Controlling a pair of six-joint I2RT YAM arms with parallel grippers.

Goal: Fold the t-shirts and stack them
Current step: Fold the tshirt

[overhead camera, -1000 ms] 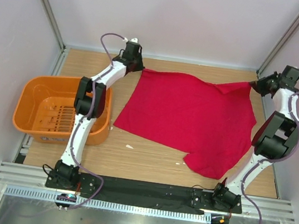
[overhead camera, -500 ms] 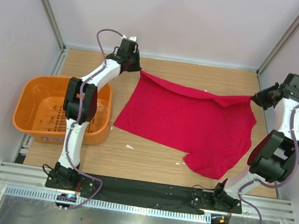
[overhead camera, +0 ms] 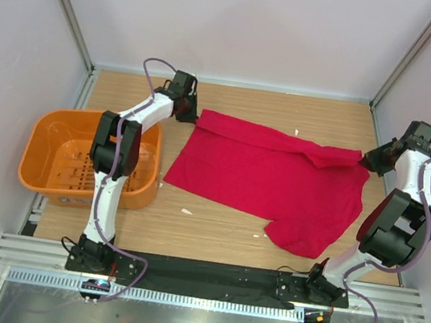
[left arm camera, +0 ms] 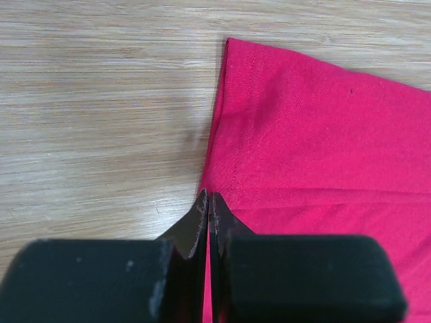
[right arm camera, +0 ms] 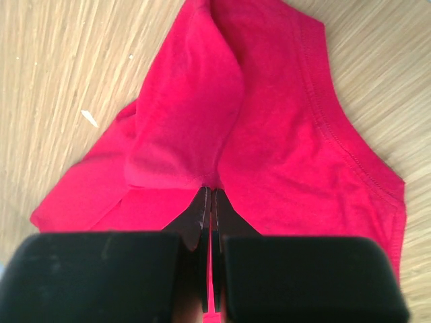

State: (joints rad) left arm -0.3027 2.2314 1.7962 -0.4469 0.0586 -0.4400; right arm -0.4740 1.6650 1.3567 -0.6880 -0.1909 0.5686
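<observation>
the red shirt [overhead camera: 270, 178] lies spread on the table [overhead camera: 213, 230], its far edge partly folded over. the left gripper [overhead camera: 189, 114] pinches its far left corner and the right gripper [overhead camera: 364, 159] its far right corner, both with fingers pressed tight on the cloth.

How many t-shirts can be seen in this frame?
1. The red t-shirt lies spread on the table, its far corners clamped by the left fingers and right fingers. The orange basket to its left holds no shirt; none seems hidden.

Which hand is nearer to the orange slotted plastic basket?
Left. The left hand pinches a far corner of the red cloth t-shirt, close to the orange basket. The right hand grips the opposite far corner, across the whole shirt.
</observation>
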